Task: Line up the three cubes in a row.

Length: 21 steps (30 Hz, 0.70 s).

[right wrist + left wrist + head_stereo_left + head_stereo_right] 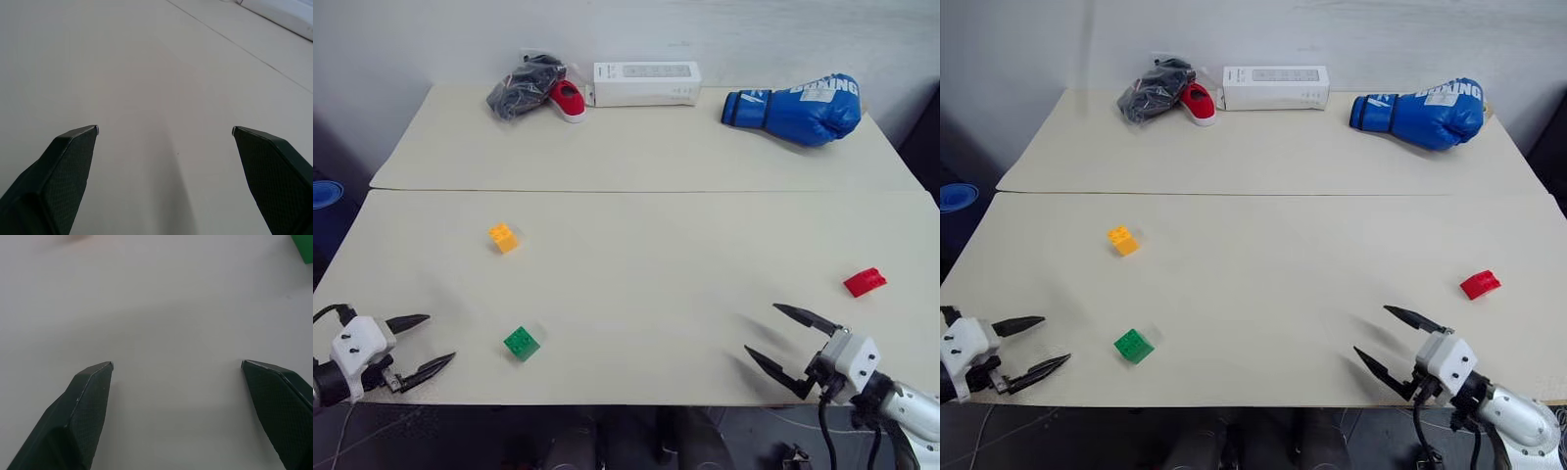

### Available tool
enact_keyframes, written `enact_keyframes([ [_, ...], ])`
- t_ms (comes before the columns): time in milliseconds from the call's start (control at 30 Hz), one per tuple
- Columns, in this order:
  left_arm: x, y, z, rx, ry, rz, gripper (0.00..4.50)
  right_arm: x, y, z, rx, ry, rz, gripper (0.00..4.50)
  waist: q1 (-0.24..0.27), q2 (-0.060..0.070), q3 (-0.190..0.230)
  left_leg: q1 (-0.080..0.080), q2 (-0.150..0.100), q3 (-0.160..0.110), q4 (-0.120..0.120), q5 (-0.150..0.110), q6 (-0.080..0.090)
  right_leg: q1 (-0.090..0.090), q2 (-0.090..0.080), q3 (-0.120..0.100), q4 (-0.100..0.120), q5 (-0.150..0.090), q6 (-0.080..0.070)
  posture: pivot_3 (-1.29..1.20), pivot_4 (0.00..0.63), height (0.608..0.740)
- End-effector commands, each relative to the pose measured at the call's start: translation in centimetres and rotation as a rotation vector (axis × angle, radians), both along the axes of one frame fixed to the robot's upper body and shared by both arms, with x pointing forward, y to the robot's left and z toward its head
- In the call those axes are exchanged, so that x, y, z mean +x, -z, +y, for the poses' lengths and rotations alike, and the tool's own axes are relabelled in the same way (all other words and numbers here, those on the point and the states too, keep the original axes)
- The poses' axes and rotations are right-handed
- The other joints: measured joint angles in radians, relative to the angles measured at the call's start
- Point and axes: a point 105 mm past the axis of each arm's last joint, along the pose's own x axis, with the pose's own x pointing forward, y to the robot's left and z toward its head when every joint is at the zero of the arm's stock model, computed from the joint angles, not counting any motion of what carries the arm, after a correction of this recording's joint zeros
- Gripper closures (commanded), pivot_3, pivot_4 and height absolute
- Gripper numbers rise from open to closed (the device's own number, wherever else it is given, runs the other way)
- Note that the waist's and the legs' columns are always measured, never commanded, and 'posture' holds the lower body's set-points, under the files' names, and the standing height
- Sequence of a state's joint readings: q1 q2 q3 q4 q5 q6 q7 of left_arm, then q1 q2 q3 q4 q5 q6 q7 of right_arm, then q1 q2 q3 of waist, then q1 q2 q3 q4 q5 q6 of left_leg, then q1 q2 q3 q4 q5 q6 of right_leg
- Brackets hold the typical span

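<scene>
item: table, pale, two boards butted edge to edge.
item: orange cube, left of centre, well apart from the others.
item: green cube, near the front edge, below the orange one; nothing in a row yet.
item: red cube, far right, tilted, well apart from both.
item: left gripper, fingers spread, empty, hovered just left of the green cube.
item: right gripper, fingers spread, empty, front right, near the red cube but apart from it.
item: glove, box, shoe, bag, along the back.
risk, as judged: green cube sat close to the edge, so a nudge could tip it off; the tilted red cube might slip from a pinch.
</scene>
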<state>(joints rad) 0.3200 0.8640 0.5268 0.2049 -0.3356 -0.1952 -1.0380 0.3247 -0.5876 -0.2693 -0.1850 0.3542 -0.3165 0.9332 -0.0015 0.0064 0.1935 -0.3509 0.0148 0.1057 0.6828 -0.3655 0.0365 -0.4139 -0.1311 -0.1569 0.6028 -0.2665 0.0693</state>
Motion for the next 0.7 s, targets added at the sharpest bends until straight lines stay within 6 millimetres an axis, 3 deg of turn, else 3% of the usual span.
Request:
enact_keyframes([
  [33, -0.1, -1.3, 0.0, -0.011, 0.007, -0.029, 0.11, -0.1, -0.2, 0.4, 0.067, -0.021, 0.013, 0.0, 0.003, 0.0, 0.0, 0.0, 0.0, 0.0, 0.0, 0.0, 0.0, 0.0, 0.0, 0.0, 0.0, 0.0, 0.0, 0.0, 0.15, 0.74],
  [133, 0.3, -2.0, -1.1, -0.082, 0.045, -0.006, 0.11, 0.2, -0.7, -0.1, 0.127, 0.032, 0.002, 0.0, 0.008, 0.0, 0.0, 0.0, 0.0, 0.0, 0.0, 0.0, 0.001, 0.0, 0.0, 0.0, 0.0, 0.0, 0.0, 0.0, 0.15, 0.74],
  [233, 1.4, -4.7, -3.5, -0.315, 0.118, 0.047, 0.11, -0.4, -1.1, -1.5, 0.17, 0.129, -0.001, 0.0, 0.018, 0.0, 0.0, 0.0, 0.0, -0.001, 0.0, 0.0, 0.0, 0.0, 0.0, 0.0, 0.0, 0.0, 0.0, 0.0, 0.15, 0.74],
  [400, 2.7, -6.0, -9.0, -0.271, 0.348, 0.044, 0.11, -2.1, -2.6, -7.6, 0.34, 0.459, -0.049, 0.0, 0.027, 0.006, -0.002, 0.0, -0.001, -0.001, 0.0, 0.0, -0.001, 0.001, 0.0, 0.0, 0.0, 0.0, 0.0, 0.0, 0.15, 0.74],
  [533, 4.3, -7.1, -12.8, -0.339, 0.458, -0.034, 0.11, -5.7, -1.3, -12.0, 0.316, 0.689, -0.029, 0.0, 0.026, 0.007, -0.002, 0.0, -0.001, -0.001, 0.0, 0.0, -0.001, 0.001, 0.001, 0.0, 0.0, 0.0, 0.0, 0.0, 0.15, 0.74],
  [700, 4.7, -7.0, -15.1, -0.394, 0.522, -0.014, 0.11, -8.3, 0.6, -14.3, 0.267, 0.826, 0.013, 0.0, 0.002, 0.007, -0.003, 0.001, 0.0, 0.002, 0.0, 0.001, -0.001, 0.001, 0.002, 0.003, 0.003, 0.0, 0.0, 0.0, 0.15, 0.74],
])
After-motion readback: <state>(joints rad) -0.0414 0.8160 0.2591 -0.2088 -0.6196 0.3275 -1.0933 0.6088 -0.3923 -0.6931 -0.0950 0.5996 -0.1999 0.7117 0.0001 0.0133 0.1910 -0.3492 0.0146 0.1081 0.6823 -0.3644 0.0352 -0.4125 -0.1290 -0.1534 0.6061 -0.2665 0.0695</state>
